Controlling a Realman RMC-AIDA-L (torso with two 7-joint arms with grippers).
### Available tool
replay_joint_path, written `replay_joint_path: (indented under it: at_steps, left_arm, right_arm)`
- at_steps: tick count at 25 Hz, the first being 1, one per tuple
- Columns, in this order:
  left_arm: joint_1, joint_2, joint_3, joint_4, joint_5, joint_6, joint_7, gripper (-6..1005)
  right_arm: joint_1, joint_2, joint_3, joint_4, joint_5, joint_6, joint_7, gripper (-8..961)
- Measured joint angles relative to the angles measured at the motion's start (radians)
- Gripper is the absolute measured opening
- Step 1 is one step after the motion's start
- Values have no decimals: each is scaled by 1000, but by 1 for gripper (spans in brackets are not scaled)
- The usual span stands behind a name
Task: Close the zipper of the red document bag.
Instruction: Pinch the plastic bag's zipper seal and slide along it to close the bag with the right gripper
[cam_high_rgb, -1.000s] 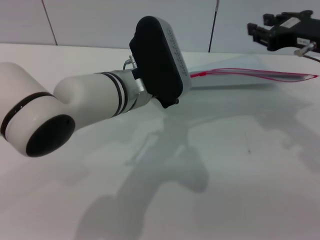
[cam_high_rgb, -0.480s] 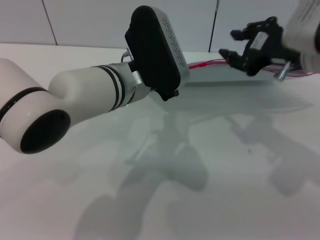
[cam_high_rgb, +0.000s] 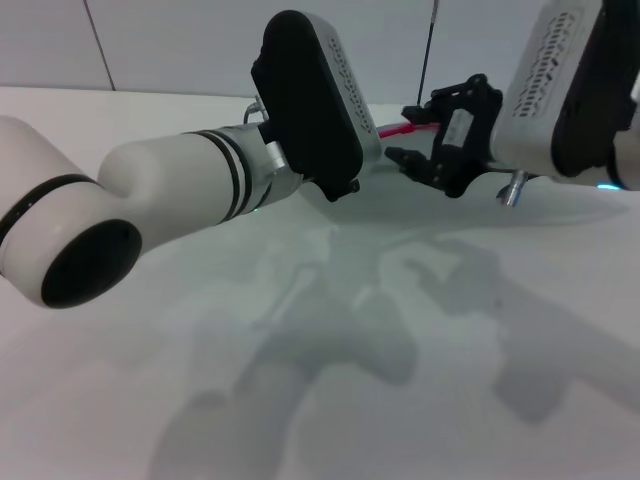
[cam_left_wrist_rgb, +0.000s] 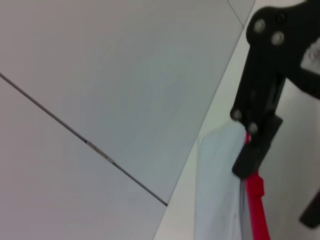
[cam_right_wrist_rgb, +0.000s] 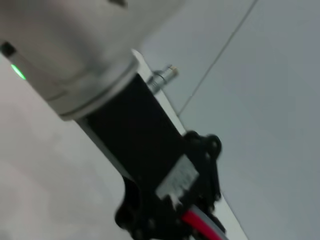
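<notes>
Partly lifted off the white counter (cam_high_rgb: 420, 380), the translucent pale blue-grey plastic document bag (cam_left_wrist_rgb: 220, 190) sits at the far side, mostly hidden behind both arms. Its thin bright red zipper strip (cam_left_wrist_rgb: 256, 210) runs along one long edge. The left gripper (cam_left_wrist_rgb: 257, 145) is at the zipper's end, clamping the bag's edge beside the strip. The right gripper (cam_high_rgb: 412, 160), fingers apart, hovers just beside that same zipper end.
</notes>
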Motion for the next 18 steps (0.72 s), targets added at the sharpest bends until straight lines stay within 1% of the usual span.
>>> replay_joint_path:
  at_steps: [2,5,13,18]
  left_arm:
    - [0,0,2,0,0,0,0,53]
    - [0,0,3,0,0,0,0,53]
    - [0,0,5,0,0,-10,0,53]
    - [0,-1,5,0,0,-11,0,53]
  right_arm:
    - [0,1,-17,-10,-1,7,0,420]
    - [-6,0,-59,-17,-21,57,-2,419]
    - [-40,2,-170,-24,-190,213,9,419]
    - [-58,4,-190,-43,-237,223,13,419]
